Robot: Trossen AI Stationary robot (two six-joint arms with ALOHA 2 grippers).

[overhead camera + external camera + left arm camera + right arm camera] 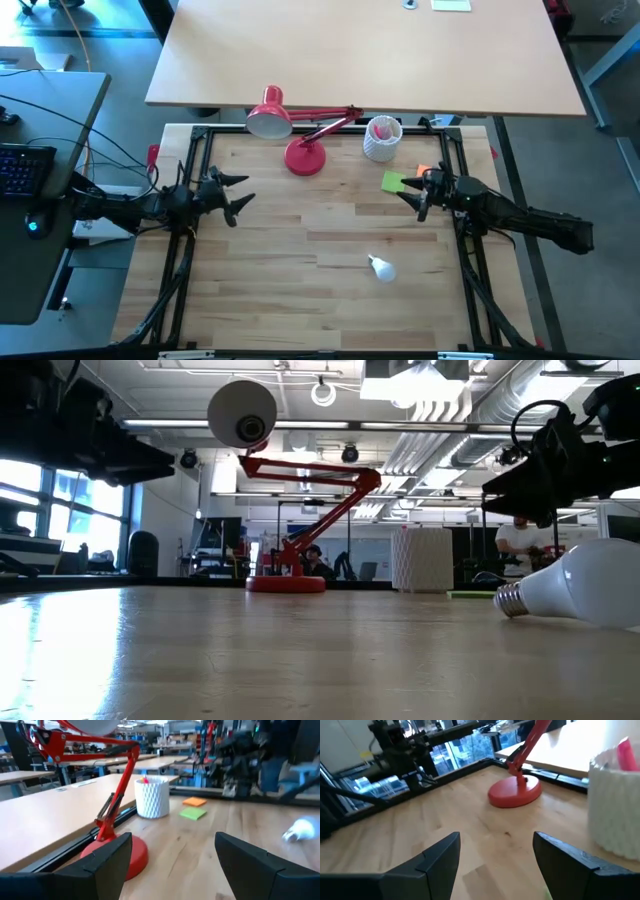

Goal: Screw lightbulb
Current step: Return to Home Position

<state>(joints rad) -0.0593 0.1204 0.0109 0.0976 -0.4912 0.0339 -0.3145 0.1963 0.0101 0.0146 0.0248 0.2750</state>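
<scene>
The lightbulb (381, 267) lies on its side on the wooden table, right of the middle toward the near edge; the low view shows its screw base (510, 600) pointing left. A red desk lamp (303, 157) stands on its round base at the far edge, its shade (269, 118) hanging over the table. My left gripper (238, 193) hovers open at the table's left side, pointing right. My right gripper (410, 194) hovers open at the right side, pointing left. Both are far from the bulb.
A white perforated cup (382, 138) with pens stands right of the lamp at the far edge. Green and orange sticky notes (396, 181) lie close to my right gripper. A black frame (195, 150) borders the table. A larger desk (370, 50) stands beyond.
</scene>
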